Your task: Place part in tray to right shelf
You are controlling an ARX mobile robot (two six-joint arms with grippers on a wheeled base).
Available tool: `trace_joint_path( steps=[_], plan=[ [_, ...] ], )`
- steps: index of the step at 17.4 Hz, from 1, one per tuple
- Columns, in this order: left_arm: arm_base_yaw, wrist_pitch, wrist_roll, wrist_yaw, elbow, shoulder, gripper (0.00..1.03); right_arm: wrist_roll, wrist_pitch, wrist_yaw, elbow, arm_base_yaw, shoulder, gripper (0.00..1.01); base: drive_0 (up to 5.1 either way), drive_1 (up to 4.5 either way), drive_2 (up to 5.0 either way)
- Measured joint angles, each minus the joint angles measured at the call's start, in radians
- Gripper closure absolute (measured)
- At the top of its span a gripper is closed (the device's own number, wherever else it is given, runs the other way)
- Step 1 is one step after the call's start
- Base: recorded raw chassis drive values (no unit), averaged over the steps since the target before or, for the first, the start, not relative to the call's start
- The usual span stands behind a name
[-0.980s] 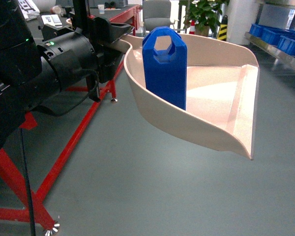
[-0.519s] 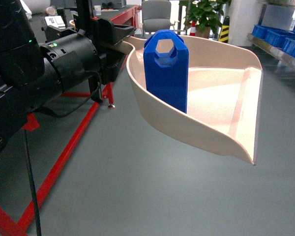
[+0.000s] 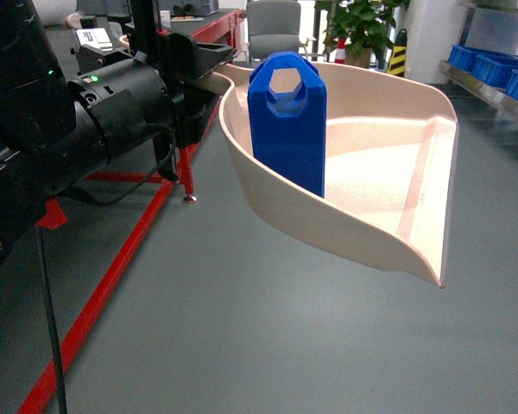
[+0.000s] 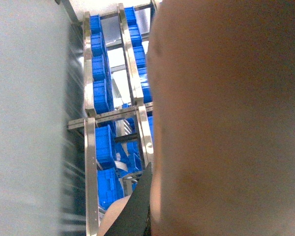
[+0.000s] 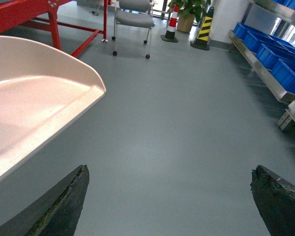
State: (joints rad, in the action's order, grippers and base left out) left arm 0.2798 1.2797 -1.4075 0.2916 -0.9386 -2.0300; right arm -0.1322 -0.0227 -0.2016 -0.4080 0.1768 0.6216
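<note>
Head view: the tray (image 3: 388, 172), a cream scoop, hangs in the air above bare grey floor (image 3: 224, 328), its wide flat lip toward the near right and its handle running far-left into the left gripper (image 3: 194, 73), whose black jaws are clamped on that handle. The part (image 3: 287, 121) stands upright inside the tray against the near-left curved wall, hexagonal hole uppermost, well apart from those jaws and touched by neither gripper. Open floor lies below and to the right of the tray's lip; a red table frame (image 3: 121, 259) bounds the left side, and a grey chair (image 3: 274, 26) and a potted plant (image 3: 358, 21) stand at the far edge. At the far right, blue crates (image 3: 501, 67) rest on the right shelf (image 3: 492, 95), well apart from the tray. Left wrist view: the tray's cream surface (image 4: 226, 118) fills the right of the frame, close to the lens; beyond it a steel rack holding blue crates (image 4: 99, 88) is seen turned on its side, with motion blur at the left. Right wrist view: the right gripper (image 5: 169, 206) shows two dark fingertips (image 5: 64, 206) set wide apart over empty floor, holding nothing. The tray's lip corner (image 5: 91, 88) enters from the left, near the left fingertip but not touching it; clear floor extends to the shelf rail (image 5: 265, 73) at the far right.
</note>
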Motion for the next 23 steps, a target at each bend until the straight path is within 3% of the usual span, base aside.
trace_joint_path(
  steps=[23],
  plan=[
    [0.0,-0.001,0.0,-0.002,0.0,0.0,0.88,0.0,0.001,0.0,0.0,0.0,-0.002,0.03,0.0,4.12,-4.1]
  ],
)
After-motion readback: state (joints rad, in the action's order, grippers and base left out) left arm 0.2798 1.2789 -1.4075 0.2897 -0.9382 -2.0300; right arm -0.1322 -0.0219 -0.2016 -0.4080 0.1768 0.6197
